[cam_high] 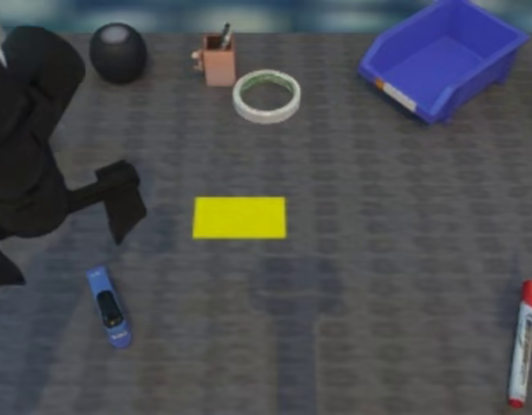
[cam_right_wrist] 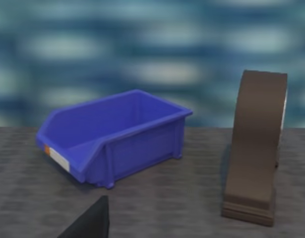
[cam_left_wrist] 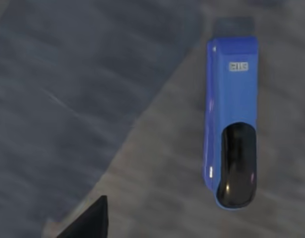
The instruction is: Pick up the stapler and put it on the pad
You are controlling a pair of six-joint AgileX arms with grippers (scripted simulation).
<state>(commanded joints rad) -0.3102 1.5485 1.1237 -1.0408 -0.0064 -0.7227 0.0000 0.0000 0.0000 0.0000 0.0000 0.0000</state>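
Observation:
The blue stapler (cam_high: pixel 108 307) with a black patch lies flat near the front left of the table. It shows right of the middle in the left wrist view as the stapler (cam_left_wrist: pixel 231 124). The yellow pad (cam_high: pixel 240 217) lies flat in the middle, to the right of and beyond the stapler. My left gripper (cam_high: pixel 127 206) hangs open and empty between them, just behind the stapler and left of the pad. One of its fingertips (cam_left_wrist: pixel 95 218) shows in the wrist view, apart from the stapler. My right arm is out of the top view. Its wrist view shows one dark fingertip (cam_right_wrist: pixel 95 218) with nothing held.
A blue bin (cam_high: pixel 443 56) stands at the back right. A tape roll (cam_high: pixel 266 95), a brown pen holder (cam_high: pixel 219 60) and a black ball (cam_high: pixel 118 52) sit along the back. A red-and-white marker (cam_high: pixel 522 343) lies at the front right. A brown curved upright object (cam_right_wrist: pixel 254 148) stands beside the bin (cam_right_wrist: pixel 112 139).

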